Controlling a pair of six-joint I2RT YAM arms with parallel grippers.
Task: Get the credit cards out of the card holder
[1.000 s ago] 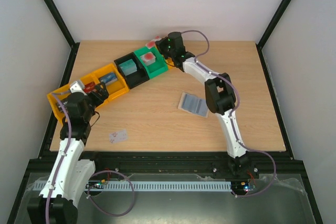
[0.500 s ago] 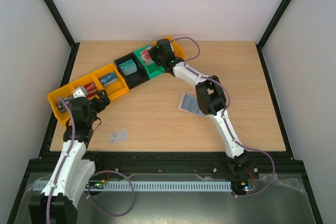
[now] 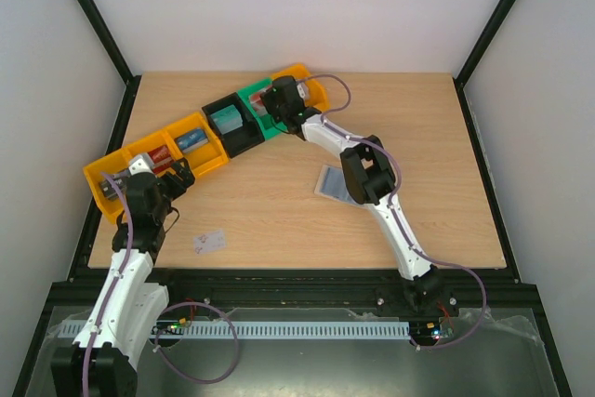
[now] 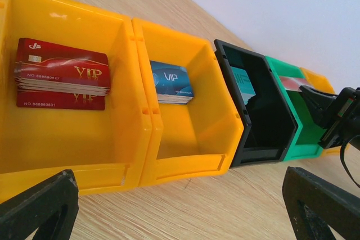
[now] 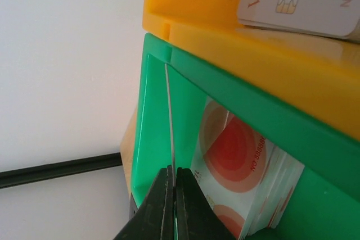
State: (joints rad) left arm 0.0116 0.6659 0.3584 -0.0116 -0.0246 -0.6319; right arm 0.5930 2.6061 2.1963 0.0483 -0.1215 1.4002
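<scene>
The card holder point(image 3: 331, 180) lies open on the table, light blue pockets up, partly hidden under my right arm. My right gripper point(image 3: 276, 99) is over the green bin point(image 3: 253, 102). In the right wrist view it point(image 5: 171, 170) is shut on a thin credit card point(image 5: 170, 116) seen edge-on, held upright inside the green bin point(image 5: 154, 116) beside a stack of white cards with red circles point(image 5: 239, 158). Another whitish card with pink marks point(image 3: 209, 241) lies on the table near the front left. My left gripper point(image 3: 179, 172) is open and empty in front of the yellow bins point(image 4: 185, 155).
A row of bins runs diagonally along the back left: yellow bins with red VIP cards point(image 4: 62, 74) and blue VIP cards point(image 4: 171, 82), a black bin point(image 4: 259, 133) with a teal card, the green bin point(image 4: 298, 133), and a far yellow bin point(image 5: 253, 32) holding a white VIP card.
My right gripper has come down from above the back of the green bin into it, carrying the card. My left arm shifted slightly and then stayed still.
</scene>
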